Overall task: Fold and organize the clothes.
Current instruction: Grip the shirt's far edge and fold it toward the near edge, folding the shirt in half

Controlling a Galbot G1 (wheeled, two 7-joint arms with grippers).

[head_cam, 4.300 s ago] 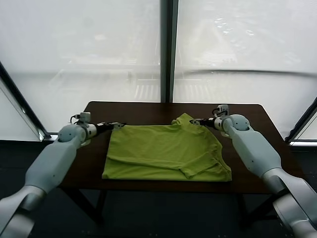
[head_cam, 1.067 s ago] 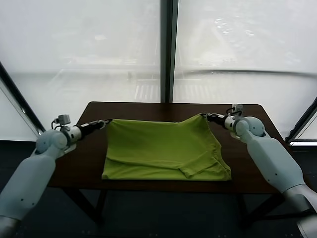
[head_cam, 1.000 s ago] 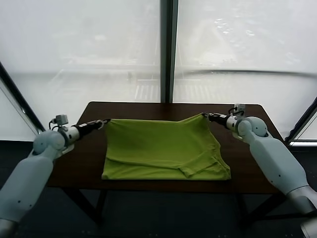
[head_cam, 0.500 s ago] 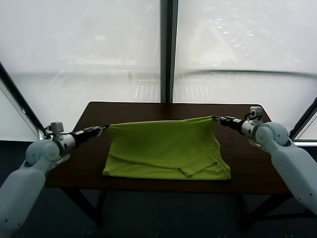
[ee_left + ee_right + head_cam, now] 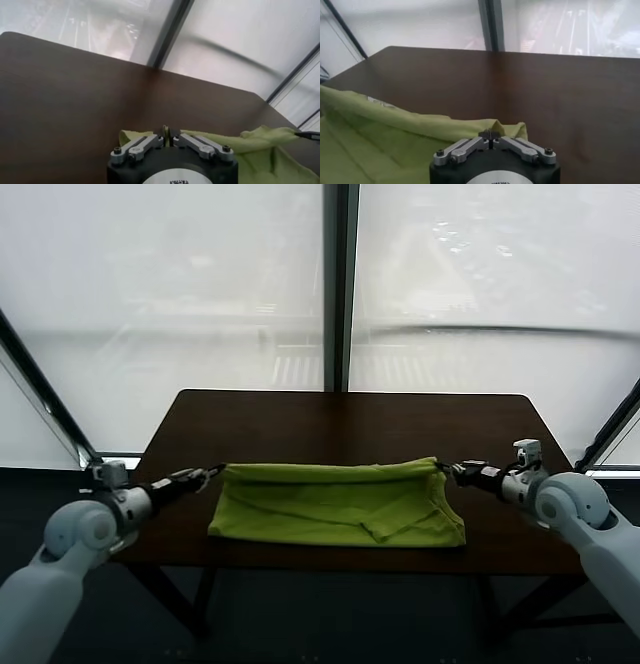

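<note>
1. Head view: my left gripper (image 5: pixel 212 472) is clamped on one upper corner of the lime-green T-shirt (image 5: pixel 335 504), and my right gripper (image 5: pixel 447 469) is clamped on the other. The folded shirt lies at the near half of the dark table (image 5: pixel 340 419), its top edge strung taut between my two grips.
2. Left wrist view: my fingers (image 5: pixel 165 134) are pressed together on green cloth (image 5: pixel 250 145), tabletop beyond.
3. Right wrist view: jaws pinched tight on the shirt's corner (image 5: pixel 507 129), fabric trailing away over the table (image 5: pixel 545 85).
</note>
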